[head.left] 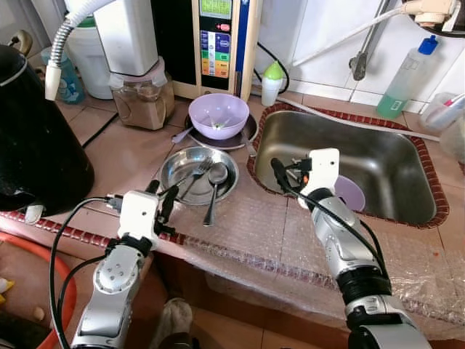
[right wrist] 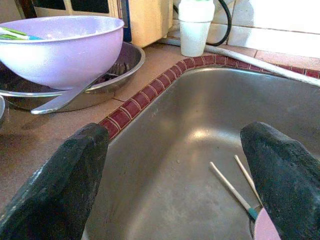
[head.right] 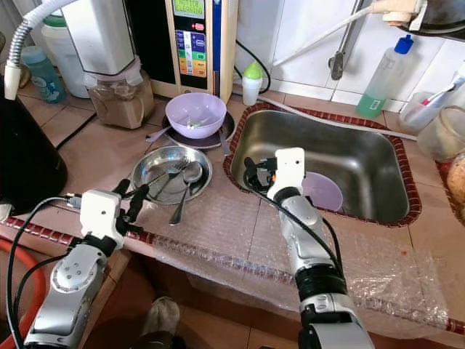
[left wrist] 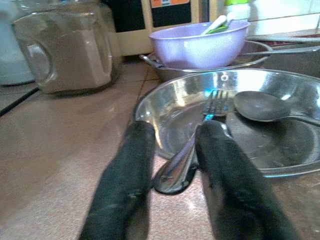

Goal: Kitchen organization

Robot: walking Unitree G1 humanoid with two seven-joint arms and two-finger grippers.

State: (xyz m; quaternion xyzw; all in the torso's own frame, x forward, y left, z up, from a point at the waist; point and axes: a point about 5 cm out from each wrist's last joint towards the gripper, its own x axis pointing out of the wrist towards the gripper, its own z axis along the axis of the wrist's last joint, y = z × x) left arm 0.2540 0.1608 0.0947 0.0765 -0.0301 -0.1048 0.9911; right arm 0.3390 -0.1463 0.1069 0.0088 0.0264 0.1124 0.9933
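Observation:
A round steel plate [head.left: 167,171] lies on the counter left of the sink, with a fork [head.left: 195,176] and a spoon [head.left: 215,183] in it. My left gripper [head.left: 164,206] sits low at the plate's near rim. In the left wrist view its fingers [left wrist: 125,185] stand narrowly open on either side of the fork's handle end [left wrist: 176,169], which juts over the plate's rim [left wrist: 150,102]. My right gripper [right wrist: 172,185] hangs wide open and empty over the left edge of the steel sink [head.left: 378,163]. A purple bowl [head.left: 218,115] rests on a steel pan behind the plate.
In the sink lie a small purple dish [head.left: 352,193] and thin white sticks [right wrist: 231,189]. A jar of brown powder [head.left: 142,99], a black kettle [head.left: 36,138], a microwave oven [head.left: 218,36] and a small white bottle [head.left: 271,82] line the back. Bubble wrap covers the counter's front.

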